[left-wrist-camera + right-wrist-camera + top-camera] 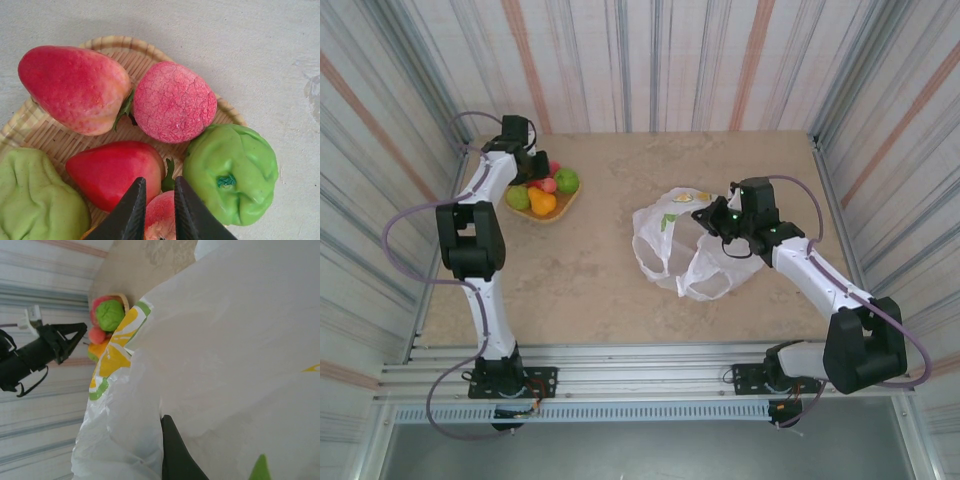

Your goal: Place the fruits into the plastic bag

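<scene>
Left jaws narrowly apart over a peach in the tray; right jaws pinching the plastic bag.

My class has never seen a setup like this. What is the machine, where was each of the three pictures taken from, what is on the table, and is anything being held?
The machine is two white-and-black robot arms bolted at the near edge of a table. One picture looks down from above and behind them; the other two come from a camera on each wrist.

On the table sit a woven tray of toy fruits and a plastic bag printed with lemon slices.

The left gripper hangs over the tray, its fingers nearly together above a small pink-red fruit. Around it lie a strawberry, a peach and a green apple.

The right gripper is at the bag. Its camera sees one dark finger against the plastic; whether it grips the bag cannot be told.
</scene>
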Motion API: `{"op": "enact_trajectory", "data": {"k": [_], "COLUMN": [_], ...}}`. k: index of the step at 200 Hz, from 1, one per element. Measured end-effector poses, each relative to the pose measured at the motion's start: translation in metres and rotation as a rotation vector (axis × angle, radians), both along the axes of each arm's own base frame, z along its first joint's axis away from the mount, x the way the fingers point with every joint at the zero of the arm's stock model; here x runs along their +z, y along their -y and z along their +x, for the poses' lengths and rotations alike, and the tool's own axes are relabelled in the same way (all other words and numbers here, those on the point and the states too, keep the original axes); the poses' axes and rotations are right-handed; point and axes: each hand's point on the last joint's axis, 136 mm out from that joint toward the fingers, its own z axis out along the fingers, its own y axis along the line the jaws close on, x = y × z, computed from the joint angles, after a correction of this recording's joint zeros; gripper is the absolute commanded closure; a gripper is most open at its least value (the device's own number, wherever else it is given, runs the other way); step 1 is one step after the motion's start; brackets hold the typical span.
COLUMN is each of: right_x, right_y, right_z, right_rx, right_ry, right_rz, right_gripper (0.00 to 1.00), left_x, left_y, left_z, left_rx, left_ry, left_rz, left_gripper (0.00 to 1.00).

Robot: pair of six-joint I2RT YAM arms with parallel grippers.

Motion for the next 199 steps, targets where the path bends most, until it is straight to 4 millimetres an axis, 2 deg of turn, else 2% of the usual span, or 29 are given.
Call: {"op": "enact_trajectory", "data": {"k": [37, 59, 86, 107, 133, 158, 181, 199], "right_x": [0.000, 0.000, -0.001, -0.001, -0.001, 0.002, 0.004, 0.004], "right_y": [-0.002, -0.002, -0.003, -0.003, -0.004, -0.003, -0.002, -0.002], "right_z": [-0.001, -0.001, -0.002, -0.002, -0.003, -0.002, -0.002, -0.001], "right_rx": [0.004, 0.006, 0.008, 0.008, 0.009, 0.000, -0.006, -0.013], "right_ry": [0.000, -0.001, -0.001, -0.001, 0.000, 0.011, 0.016, 0.018], "right_rz": [0.000, 0.000, -0.001, -0.002, -0.004, -0.010, -0.010, -0.005], "right_gripper": [1.00, 1.00, 1.00, 1.00, 1.00, 1.00, 1.00, 1.00], "left_x": [0.000, 0.000, 0.003, 0.013, 0.038, 0.072, 0.108, 0.128], "left_y": [0.000, 0.000, 0.000, 0.000, 0.000, 0.003, 0.014, 0.034], "left_z": [0.000, 0.000, 0.000, -0.001, -0.004, -0.019, -0.047, -0.082], "left_rx": [-0.002, -0.007, -0.007, -0.007, -0.006, -0.004, -0.018, -0.054], "left_ry": [0.000, 0.000, 0.006, 0.022, 0.068, 0.126, 0.193, 0.236], "left_rz": [0.002, 0.005, 0.006, 0.006, 0.005, -0.005, -0.059, -0.147], "left_gripper": [0.91, 1.00, 1.00, 1.00, 1.00, 1.00, 1.00, 1.00]}}
